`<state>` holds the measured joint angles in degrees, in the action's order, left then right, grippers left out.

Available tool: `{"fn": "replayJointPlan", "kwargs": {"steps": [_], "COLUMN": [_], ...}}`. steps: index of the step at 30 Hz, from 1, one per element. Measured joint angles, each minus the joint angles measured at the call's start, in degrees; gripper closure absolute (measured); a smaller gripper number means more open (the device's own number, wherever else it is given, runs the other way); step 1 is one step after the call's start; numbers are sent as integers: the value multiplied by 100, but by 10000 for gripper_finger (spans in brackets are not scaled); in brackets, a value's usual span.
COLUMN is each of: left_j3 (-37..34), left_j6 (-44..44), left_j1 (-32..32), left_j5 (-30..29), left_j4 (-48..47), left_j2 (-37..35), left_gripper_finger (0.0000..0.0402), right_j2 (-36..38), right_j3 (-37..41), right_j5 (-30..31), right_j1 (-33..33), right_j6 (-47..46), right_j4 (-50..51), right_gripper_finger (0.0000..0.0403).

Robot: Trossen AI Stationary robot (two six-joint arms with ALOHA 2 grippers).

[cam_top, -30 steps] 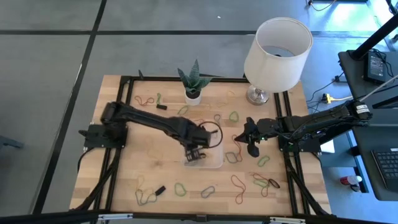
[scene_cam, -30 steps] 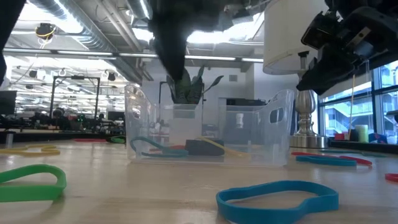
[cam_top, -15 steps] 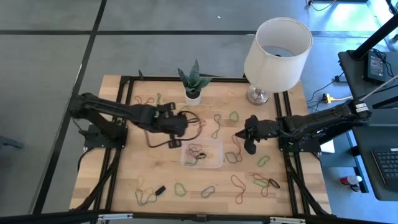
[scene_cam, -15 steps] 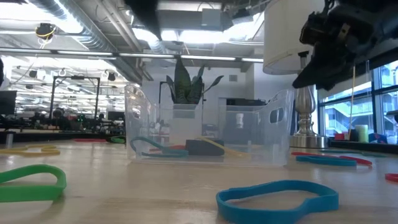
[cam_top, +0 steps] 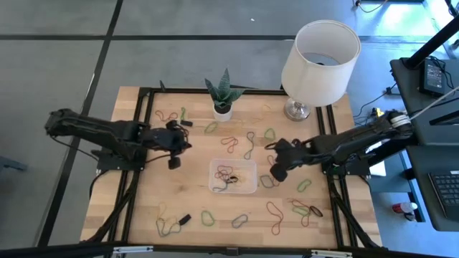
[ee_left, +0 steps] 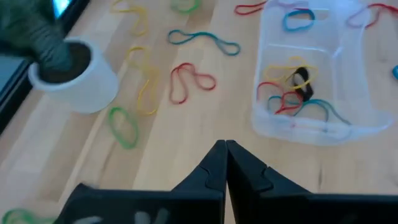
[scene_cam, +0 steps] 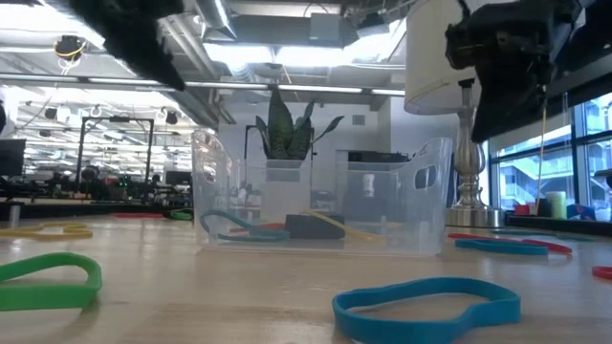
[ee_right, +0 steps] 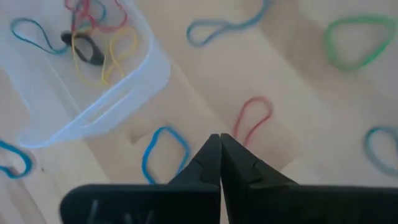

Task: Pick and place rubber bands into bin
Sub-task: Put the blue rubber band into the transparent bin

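Note:
The clear plastic bin [cam_top: 212, 188] sits mid-table and holds several rubber bands [cam_top: 228, 175] and a small black piece. More rubber bands in red, green, blue and yellow lie flat all over the wooden table [cam_top: 154, 193]. My left gripper [cam_top: 181, 145] hovers left of the bin, shut and empty; its wrist view shows the shut fingers [ee_left: 225, 149], the bin [ee_left: 298, 130] and a red band [ee_left: 189, 81] ahead. My right gripper [cam_top: 274, 173] hovers just right of the bin, shut and empty [ee_right: 219, 146], above a red band [ee_right: 254, 118] and a blue band [ee_right: 165, 152].
A white plant pot [cam_top: 222, 111] with a spiky plant and a lamp [cam_top: 319, 57] stand at the table's far edge. Small black blocky pieces lie at the far left [cam_top: 186, 123] and near the near edge [cam_top: 184, 218]. In the low view, a green band [scene_cam: 48, 277] and a blue band [scene_cam: 426, 306] lie in front of the bin [scene_cam: 320, 196].
My left gripper has swung from above the bin toward the table's left edge and a little toward the far edge. My right gripper has turned but stayed in about the same place. The left one has closed; the right one stays shut.

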<state>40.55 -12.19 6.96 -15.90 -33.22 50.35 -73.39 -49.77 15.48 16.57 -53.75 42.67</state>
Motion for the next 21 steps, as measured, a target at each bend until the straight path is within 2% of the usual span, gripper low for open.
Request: {"fn": "replayJointPlan", "kwargs": {"steps": [4,9,16,21], "left_j3": [-305,-438,-463,-463], "left_j6": [0,33,98,91], "left_j1": [-78,-83,-80,-80], "left_j5": [50,70,305,361], "left_j4": [-5,8,-21,5], "left_j2": [-575,-936,-1034,-1038], "left_gripper_finger": [400,400,400,400], "right_j2": [-725,-1393,-2028,-2394], "right_j3": [-222,-235,-235,-235], "right_j5": [-209,-287,-358,-356], "right_j1": [194,417,471,465], "right_j6": [-313,-479,-425,-279], "right_j4": [-40,-151,-515,-619], "right_gripper_finger": [395,372,331,317]}}
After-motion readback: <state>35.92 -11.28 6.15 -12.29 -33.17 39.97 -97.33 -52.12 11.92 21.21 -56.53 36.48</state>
